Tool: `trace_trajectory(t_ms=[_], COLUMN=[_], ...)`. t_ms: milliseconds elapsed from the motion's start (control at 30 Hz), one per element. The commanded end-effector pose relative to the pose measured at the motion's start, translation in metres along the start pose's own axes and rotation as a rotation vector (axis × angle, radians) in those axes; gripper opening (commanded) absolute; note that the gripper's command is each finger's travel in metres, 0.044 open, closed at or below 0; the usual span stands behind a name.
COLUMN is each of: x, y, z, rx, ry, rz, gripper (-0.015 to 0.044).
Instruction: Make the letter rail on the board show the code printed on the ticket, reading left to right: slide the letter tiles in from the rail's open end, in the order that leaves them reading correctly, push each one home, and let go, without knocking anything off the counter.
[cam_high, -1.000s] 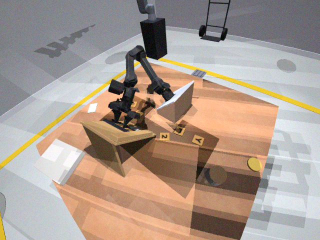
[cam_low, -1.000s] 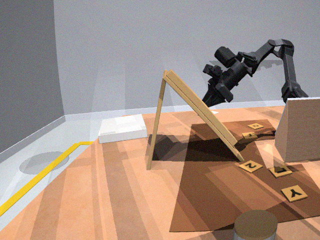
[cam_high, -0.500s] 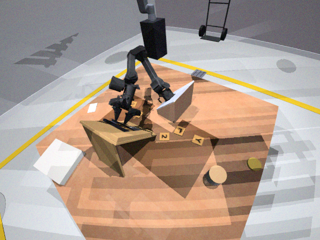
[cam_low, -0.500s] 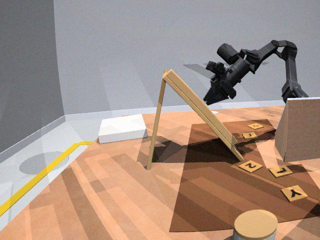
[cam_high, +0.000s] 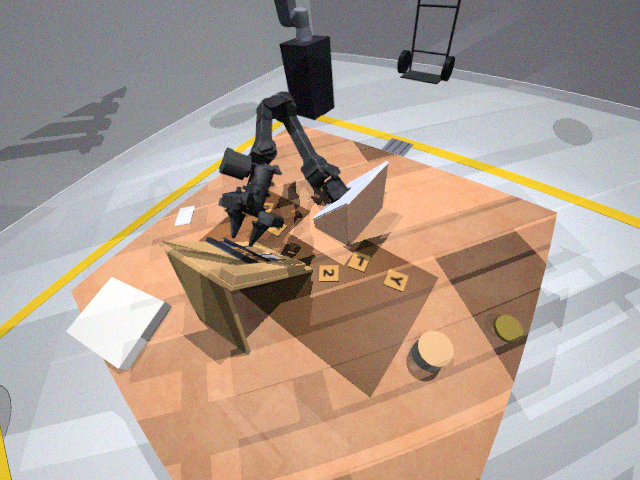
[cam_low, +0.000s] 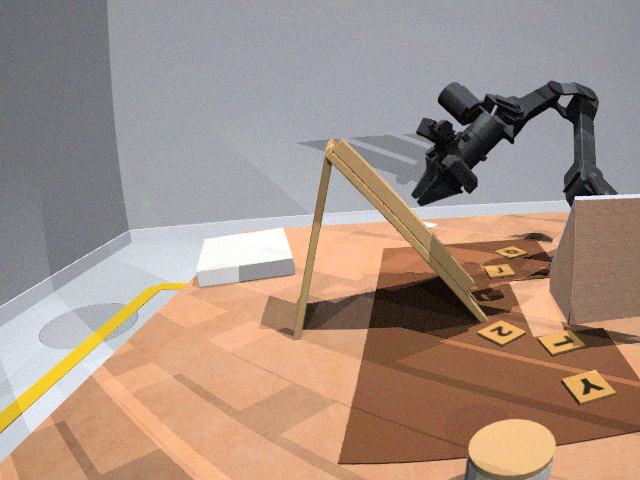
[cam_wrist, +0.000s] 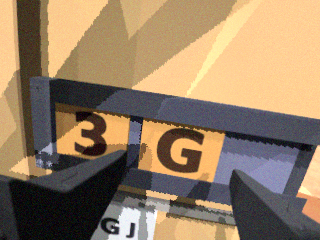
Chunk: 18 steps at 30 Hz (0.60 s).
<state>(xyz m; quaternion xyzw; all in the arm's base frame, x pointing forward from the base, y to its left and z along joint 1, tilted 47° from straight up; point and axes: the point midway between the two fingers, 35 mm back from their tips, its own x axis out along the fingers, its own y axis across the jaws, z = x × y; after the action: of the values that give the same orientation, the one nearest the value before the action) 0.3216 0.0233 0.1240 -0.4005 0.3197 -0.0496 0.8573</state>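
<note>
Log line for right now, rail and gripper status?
rail: 3, G seated | gripper: open, empty, off board | loose tiles: 2, T, Y, three more behind board

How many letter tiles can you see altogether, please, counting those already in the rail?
8: 3 and G in the rail; 2, T, Y beside the board; three more behind it. Shadow may hide others.
</note>
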Motion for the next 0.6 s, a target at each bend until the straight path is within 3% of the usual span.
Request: trace_trajectory(t_ms=[0, 567], x=[-0.003, -0.016], y=[0.000, -0.001], z=[0.000, 0.000], rx=[0.003, 0.003], ry=[0.000, 0.000], rz=[-0.003, -0.002], gripper=[0.0295, 0.0295])
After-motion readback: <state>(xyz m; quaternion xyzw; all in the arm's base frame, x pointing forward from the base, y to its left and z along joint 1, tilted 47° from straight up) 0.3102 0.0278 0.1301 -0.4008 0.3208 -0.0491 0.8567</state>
